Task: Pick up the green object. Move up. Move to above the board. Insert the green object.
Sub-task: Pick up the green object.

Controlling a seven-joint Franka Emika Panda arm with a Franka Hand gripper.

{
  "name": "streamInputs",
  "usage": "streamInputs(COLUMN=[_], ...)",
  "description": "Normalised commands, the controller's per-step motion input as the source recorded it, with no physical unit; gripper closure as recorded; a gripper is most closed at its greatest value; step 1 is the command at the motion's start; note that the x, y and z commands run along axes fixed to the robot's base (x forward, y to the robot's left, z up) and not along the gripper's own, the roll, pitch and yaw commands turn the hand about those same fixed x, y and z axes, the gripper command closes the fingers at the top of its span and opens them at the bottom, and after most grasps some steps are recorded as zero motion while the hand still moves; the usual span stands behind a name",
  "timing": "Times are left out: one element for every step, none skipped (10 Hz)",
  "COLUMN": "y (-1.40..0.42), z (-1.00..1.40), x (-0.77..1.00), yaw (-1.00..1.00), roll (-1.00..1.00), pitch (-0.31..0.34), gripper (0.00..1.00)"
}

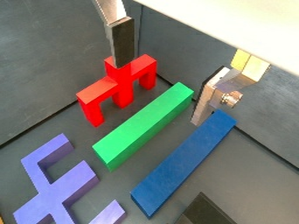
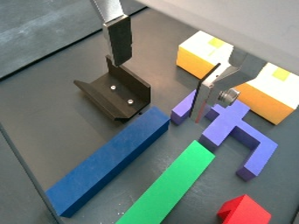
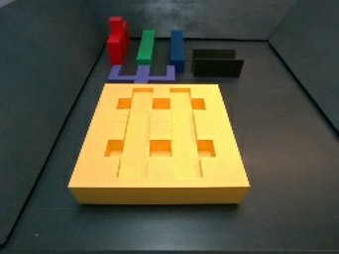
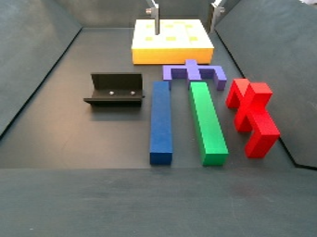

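Observation:
The green object (image 4: 209, 120) is a long green bar lying flat on the floor between the blue bar (image 4: 161, 120) and the red block (image 4: 254, 111). It shows in both wrist views (image 1: 142, 124) (image 2: 176, 188) and in a side view (image 3: 146, 48). The board (image 3: 163, 139) is a big yellow-orange slab with six slots, also seen in a side view (image 4: 173, 42). My gripper (image 4: 186, 7) hangs high above the green and blue bars, away from the board. It is open and empty in both wrist views (image 1: 163, 87) (image 2: 160, 87).
A purple piece (image 4: 194, 72) lies between the board and the bars' ends. The fixture (image 4: 114, 91) stands beside the blue bar and shows in a wrist view (image 2: 114, 92). Dark walls enclose the floor.

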Motion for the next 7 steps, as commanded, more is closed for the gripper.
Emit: streamInputs(y=[0.0,0.0,0.06,0.14,0.18,0.1,0.0], z=[0.0,-0.02,-0.06,-0.17,-0.23,-0.27,-0.44], x=[0.0,0.0,0.0,0.0,0.0,0.0,0.0], yaw=[0.0,0.0,-0.01,0.0,0.0,0.0,0.0], roll=[-0.01,-0.02,-0.05,-0.06,-0.09,-0.1,-0.1], pitch=[-0.004,0.0,-0.017,-0.001,-0.013,-0.059,-0.114], gripper=[0.0,0.0,0.0,0.0,0.0,0.0,0.0])
